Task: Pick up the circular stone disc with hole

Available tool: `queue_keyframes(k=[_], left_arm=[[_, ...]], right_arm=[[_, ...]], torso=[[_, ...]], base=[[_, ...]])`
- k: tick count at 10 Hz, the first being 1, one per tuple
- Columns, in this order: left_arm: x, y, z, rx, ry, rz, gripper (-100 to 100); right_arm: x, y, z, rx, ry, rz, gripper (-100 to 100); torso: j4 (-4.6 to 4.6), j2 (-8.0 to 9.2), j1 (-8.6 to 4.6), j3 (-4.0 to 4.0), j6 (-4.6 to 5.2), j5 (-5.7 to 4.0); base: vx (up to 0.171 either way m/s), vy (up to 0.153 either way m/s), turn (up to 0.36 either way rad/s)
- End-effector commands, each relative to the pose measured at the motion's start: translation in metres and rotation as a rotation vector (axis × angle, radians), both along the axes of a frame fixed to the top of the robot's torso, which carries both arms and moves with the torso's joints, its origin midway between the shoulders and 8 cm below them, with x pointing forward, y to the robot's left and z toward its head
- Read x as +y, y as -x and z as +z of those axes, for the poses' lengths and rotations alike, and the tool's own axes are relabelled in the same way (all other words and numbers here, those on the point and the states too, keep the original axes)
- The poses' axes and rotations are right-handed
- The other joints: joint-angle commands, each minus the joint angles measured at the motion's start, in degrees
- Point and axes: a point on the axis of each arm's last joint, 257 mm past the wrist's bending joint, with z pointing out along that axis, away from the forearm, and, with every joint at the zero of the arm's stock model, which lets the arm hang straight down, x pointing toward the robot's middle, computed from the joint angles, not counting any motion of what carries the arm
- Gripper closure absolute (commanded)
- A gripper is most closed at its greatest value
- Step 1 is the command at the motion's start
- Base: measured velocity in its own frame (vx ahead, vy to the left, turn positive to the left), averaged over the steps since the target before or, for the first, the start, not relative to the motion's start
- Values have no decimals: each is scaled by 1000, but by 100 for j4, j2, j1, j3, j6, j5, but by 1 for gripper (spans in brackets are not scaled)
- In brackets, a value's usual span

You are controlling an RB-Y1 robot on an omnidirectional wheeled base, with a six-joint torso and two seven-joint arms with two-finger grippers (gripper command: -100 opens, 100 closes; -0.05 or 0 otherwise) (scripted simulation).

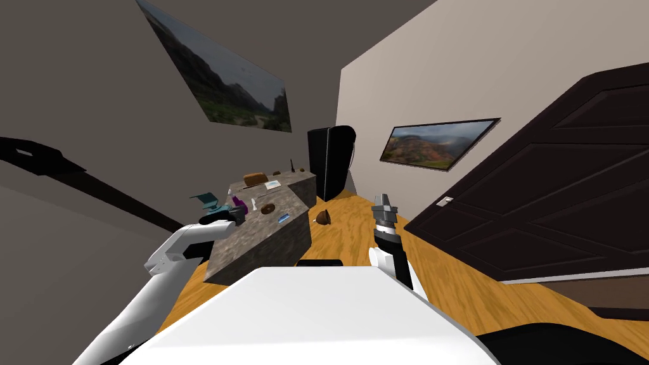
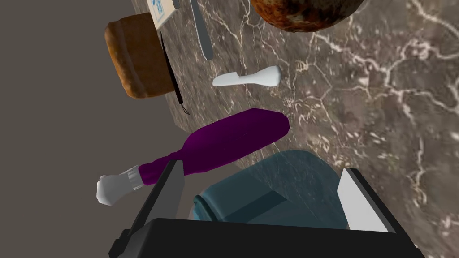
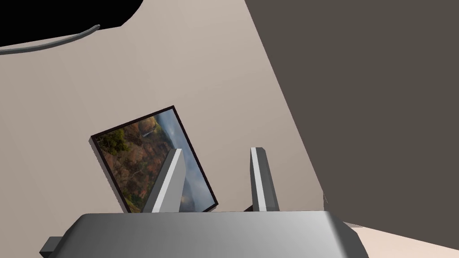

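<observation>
The stone disc (image 1: 268, 207) is a round, brown, mottled thing lying on the marbled dark tabletop (image 1: 266, 237); in the left wrist view its edge (image 2: 309, 13) lies well beyond my fingers. My left gripper (image 1: 236, 215) hovers over the table's near left corner. It is open (image 2: 262, 168), with a see-through teal jar (image 2: 273, 192) lying between its fingers. Beside that jar lies a purple bottle (image 2: 233, 141). My right gripper (image 1: 383, 204) is held up over the floor to the right of the table, open (image 3: 217, 150) with nothing between its fingers.
Between gripper and disc lies a small white piece (image 2: 248, 77); to the disc's left in the left wrist view lie a grey blade (image 2: 201, 31) and a brown block (image 2: 136, 56) at the table's edge. A brown object (image 1: 324, 217) lies on the wood floor. A dark cabinet (image 1: 329, 161) stands behind; a dark door (image 1: 545, 203) stands at right.
</observation>
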Motion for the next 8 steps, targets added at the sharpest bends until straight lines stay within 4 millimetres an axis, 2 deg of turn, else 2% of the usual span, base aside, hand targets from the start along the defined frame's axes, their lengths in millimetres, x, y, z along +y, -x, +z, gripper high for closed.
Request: queue_keyframes(k=[1, 2, 3, 5, 6, 8], left_arm=[[8, 7, -3, 33, 17, 26, -100], [8, 11, -6, 51, 23, 33, -100], [25, 21, -9, 79, 43, 73, -100], [25, 28, -16, 113, 57, 86, -100], [40, 39, -19, 140, 79, 126, -100], [39, 46, -25, 174, 92, 139, -100]], right_arm=[[0, 0, 0, 0, 0, 0, 0], [0, 0, 0, 0, 0, 0, 0], [0, 0, 0, 0, 0, 0, 0], [0, 0, 0, 0, 0, 0, 0], [0, 0, 0, 0, 0, 0, 0], [0, 0, 0, 0, 0, 0, 0]], torso=[[0, 0, 0, 0, 0, 0], [-1, -3, 1, -2, -3, -1], [0, 2, 5, 1, -4, 1], [-2, -6, 2, -4, -4, 0], [0, 1, 3, 0, -4, 0], [-2, -7, -1, -5, -2, -1]], base=[[46, -27, -69], [27, -12, 12], [49, -27, -133], [41, -22, -23], [62, -39, -106], [38, -20, -42]])
